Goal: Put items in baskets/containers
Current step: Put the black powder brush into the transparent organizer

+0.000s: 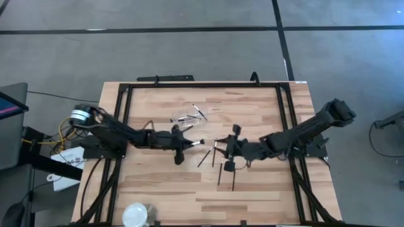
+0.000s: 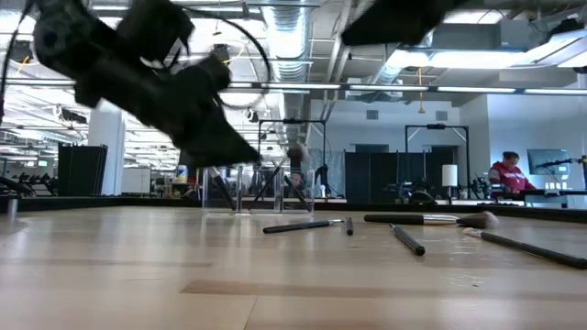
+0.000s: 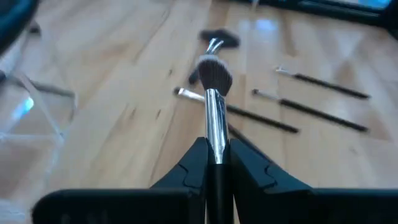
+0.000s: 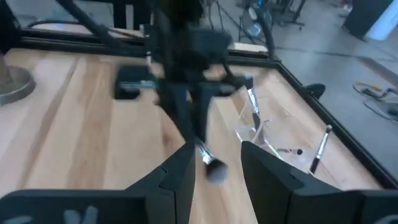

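Note:
My left gripper (image 1: 188, 142) is shut on a slim makeup brush (image 3: 215, 106) with a silver ferrule and a dark round bristle head (image 1: 201, 142). It holds the brush above the table's middle, just in front of the clear container (image 1: 186, 116), which has some brushes in it. My right gripper (image 1: 222, 146) stands open a short way to the right, facing the left one, with nothing between its fingers (image 4: 180, 171). Several more brushes (image 1: 219, 167) lie flat on the wood below and in front of it. My left gripper pinches the brush between its two fingers at the rear end of the silver ferrule (image 3: 216, 146). The fingers come from the table's left, slanting a little downward, and lie along the brush. The brush sticks out past the fingertips, bristle head toward the right, lifted clear of the table.
A round white and clear object (image 1: 139, 214) sits at the table's near edge on the left. A black frame (image 1: 202, 84) runs round the tabletop. In the low view brushes (image 2: 426, 219) lie spread over the right half, and a person (image 2: 507, 174) sits far off in the room.

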`<state>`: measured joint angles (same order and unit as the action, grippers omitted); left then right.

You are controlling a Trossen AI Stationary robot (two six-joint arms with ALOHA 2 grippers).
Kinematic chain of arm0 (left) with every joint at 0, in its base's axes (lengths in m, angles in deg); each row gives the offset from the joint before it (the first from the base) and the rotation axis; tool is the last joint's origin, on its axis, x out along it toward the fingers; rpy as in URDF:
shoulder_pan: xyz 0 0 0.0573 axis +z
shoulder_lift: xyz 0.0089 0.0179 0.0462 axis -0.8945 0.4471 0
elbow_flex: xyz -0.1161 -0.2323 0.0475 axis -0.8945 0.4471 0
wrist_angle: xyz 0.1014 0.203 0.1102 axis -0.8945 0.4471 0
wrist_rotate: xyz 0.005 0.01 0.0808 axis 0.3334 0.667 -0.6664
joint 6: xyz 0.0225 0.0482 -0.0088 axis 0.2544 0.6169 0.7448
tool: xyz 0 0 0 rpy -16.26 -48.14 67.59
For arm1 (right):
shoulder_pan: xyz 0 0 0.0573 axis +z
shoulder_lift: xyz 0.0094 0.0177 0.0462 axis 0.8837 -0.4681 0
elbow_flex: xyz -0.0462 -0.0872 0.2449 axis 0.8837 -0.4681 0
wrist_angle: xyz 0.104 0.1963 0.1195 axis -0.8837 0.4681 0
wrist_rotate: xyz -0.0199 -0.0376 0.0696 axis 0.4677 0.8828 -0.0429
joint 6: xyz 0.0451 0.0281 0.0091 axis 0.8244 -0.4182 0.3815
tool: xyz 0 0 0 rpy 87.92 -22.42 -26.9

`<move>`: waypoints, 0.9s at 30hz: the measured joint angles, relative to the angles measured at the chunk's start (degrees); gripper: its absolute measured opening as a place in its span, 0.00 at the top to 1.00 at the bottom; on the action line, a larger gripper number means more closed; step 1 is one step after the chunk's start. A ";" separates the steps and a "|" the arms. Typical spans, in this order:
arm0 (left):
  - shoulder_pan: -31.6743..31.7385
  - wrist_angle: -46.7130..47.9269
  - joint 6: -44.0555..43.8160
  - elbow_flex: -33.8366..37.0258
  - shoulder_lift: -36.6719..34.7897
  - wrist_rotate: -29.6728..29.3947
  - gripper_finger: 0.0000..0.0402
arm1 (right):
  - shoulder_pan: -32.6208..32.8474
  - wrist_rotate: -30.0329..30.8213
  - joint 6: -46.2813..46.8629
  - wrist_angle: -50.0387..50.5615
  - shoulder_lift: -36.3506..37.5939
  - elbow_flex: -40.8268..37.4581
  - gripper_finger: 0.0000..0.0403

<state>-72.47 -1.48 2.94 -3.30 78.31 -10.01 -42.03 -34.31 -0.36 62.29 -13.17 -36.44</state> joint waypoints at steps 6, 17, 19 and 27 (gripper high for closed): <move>-0.01 -0.71 9.27 1.69 -10.58 -0.66 0.89 | -11.07 -18.62 12.00 -9.38 -1.71 -3.55 0.69; -1.30 -0.83 19.15 3.27 -11.89 -6.52 0.89 | -14.16 -27.83 14.36 -24.09 -13.27 -3.31 0.58; -1.30 -0.82 19.19 3.33 -11.58 -6.79 0.89 | -14.68 -27.93 14.37 -25.35 -14.66 -2.01 0.54; -1.26 -1.04 19.20 3.30 -11.53 -6.96 0.89 | -16.11 -27.95 14.37 -25.85 -16.59 1.07 0.46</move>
<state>-73.73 -2.51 22.13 0.00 66.78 -16.97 -58.14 -62.25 14.01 36.43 -29.75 -35.38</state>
